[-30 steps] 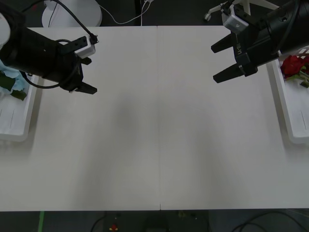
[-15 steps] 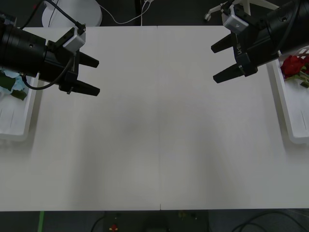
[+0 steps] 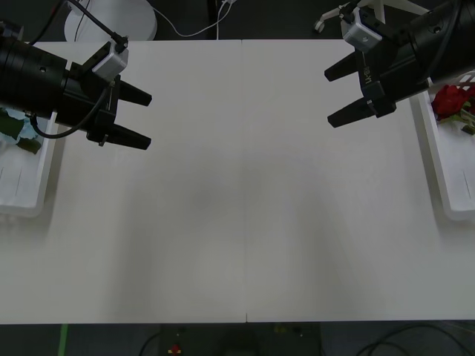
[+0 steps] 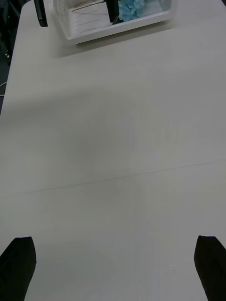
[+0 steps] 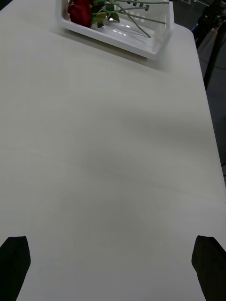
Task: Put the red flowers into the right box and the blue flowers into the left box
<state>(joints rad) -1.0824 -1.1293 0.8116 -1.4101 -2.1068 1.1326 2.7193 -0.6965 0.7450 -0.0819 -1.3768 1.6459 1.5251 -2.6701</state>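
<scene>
table [image 3: 245,222]: white top with nothing lying between the 2 boxes in the front view or either wrist view.
left box [image 3: 30,178]: at the table's left edge; white, shallow, slotted wall.
right box [image 3: 445,170]: at the table's right edge, well apart from the left box.
left gripper [image 3: 137,119]: just beside the left box, above the table, pointing toward the middle; 2 black fingers spread apart, nothing between them.
right gripper [image 3: 343,95]: near the right box at the far right of the table, pointing toward the middle; fingers apart, holding nothing.
blue flowers [image 4: 132,8]: pale heads and dark leaves inside the left box.
red flowers [image 5: 81,11]: dark-red heads and thin green stems inside the right box.
step: sorting looks done, since no flower lies loose on the table and each colour sits in its box.
next move: probably only pulling both arms clear; if a stem is hidden behind an arm, it would need finding first.
</scene>
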